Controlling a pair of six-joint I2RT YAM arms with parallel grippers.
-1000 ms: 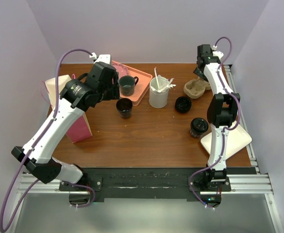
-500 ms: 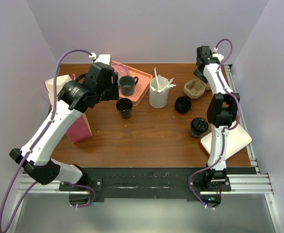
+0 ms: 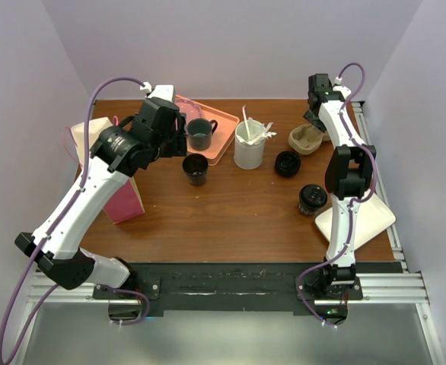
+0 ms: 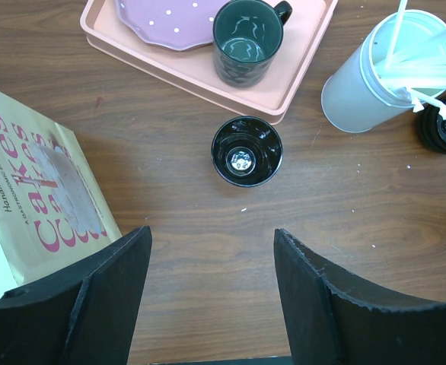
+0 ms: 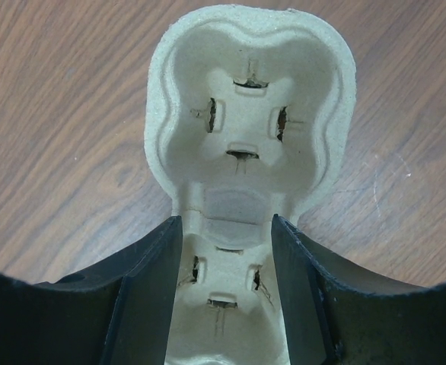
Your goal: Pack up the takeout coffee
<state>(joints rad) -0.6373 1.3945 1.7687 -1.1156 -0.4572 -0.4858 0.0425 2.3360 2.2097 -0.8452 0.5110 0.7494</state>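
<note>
Step in hand, as I judge it: securing the holder. The right gripper [image 5: 227, 220] stands about half open, its fingers flanking the narrow waist of the moulded brown pulp cup carrier [image 5: 250, 99] at the far right of the brown wooden table [image 3: 223, 220]. I cannot tell whether the pads actually press the pulp. The left gripper [image 4: 210, 243] gapes wide and holds nothing, hovering over bare wood short of the plain black open paper cup [image 4: 246, 152]. The takeout coffee [image 3: 312, 199] – a small black lidded paper cup – sits untouched at the near right, just beside the white square plate [image 3: 360, 220] and well apart from the carrier. The next move likely calls for a firm pinch on the waist, then bringing carrier and coffee together so the cup seats upright in a cell. Count, one of each: lidded coffee, plain cup, dark green handled mug [image 4: 244, 42], pink rectangular tray [image 4: 192, 76], lilac dotted plate [image 4: 162, 19], white tumbler of white stirrers [image 4: 360, 91], printed cake bag [image 4: 33, 175], carrier – two cells showing – and a further round black lidded item [image 3: 288, 163], nature unclear.
</note>
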